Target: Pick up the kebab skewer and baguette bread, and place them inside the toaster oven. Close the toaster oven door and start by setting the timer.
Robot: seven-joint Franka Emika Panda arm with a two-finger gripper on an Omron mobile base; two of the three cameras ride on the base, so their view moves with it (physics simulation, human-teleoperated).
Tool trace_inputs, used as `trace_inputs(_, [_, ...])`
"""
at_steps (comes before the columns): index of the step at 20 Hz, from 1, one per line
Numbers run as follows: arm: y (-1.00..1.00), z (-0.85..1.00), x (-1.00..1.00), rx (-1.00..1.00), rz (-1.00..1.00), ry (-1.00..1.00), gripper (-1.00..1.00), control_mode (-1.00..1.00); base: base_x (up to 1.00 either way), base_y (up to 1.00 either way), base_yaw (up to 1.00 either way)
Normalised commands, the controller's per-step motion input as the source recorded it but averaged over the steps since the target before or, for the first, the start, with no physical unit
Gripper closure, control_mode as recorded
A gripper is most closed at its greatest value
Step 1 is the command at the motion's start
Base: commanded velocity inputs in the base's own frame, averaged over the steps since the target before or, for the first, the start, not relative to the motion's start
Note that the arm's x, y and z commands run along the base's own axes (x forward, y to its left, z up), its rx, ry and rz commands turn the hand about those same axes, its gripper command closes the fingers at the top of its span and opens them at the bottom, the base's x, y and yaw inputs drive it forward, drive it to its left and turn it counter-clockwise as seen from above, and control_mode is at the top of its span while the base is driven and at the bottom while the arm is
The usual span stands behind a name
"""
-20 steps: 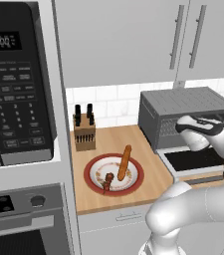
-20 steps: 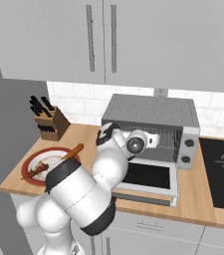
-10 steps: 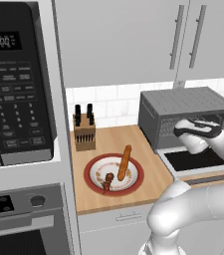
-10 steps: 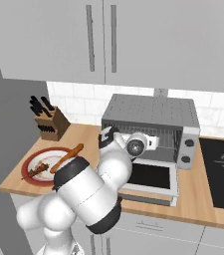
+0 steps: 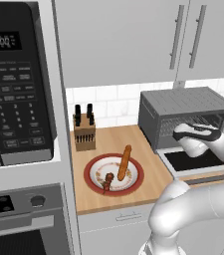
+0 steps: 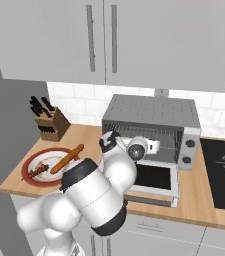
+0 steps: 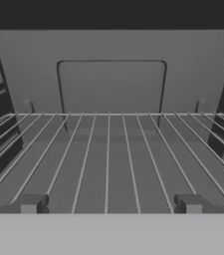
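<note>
The kebab skewer and the long orange-brown baguette bread lie side by side on a red-rimmed plate on the wooden counter. To their right stands the grey toaster oven. The toaster oven door is dropped flat. My gripper hovers at the oven mouth above the door, pointing inward. It is open and holds nothing. The hand view looks along the bare wire rack to the back wall.
A knife block stands behind the plate by the tiled wall. A big black microwave hangs at the left, with cabinets overhead. The oven's knobs sit on its right side, next to a black stovetop.
The hand has sunk slightly in front of the oven opening. The jaws stay wide apart, and the plate, skewer and baguette have not moved.
</note>
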Motion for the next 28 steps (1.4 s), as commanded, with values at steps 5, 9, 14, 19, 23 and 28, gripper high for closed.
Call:
trace_inputs(5, [0.0,0.0,0.33,0.0,0.0,0.0,-1.0,-1.0,0.0,0.0,0.0])
trace_inputs(9, [0.0,0.0,0.28,0.0,0.0,0.0,-1.0,-1.0,0.0,0.0,0.0])
trace_inputs(14, [0.0,-0.11,0.07,0.0,0.0,0.0,-1.0,-1.0,0.0,0.0,0.0])
trace_inputs(19, [0.0,-0.16,0.01,0.0,0.0,0.0,-1.0,-1.0,0.0,0.0,0.0])
trace_inputs(23, [-0.02,-0.37,-0.06,0.0,0.0,0.0,-1.0,-1.0,0.0,0.0,0.0])
trace_inputs(28, [-0.08,-0.67,-0.52,0.0,0.0,0.01,-1.0,-1.0,0.0,0.0,0.0])
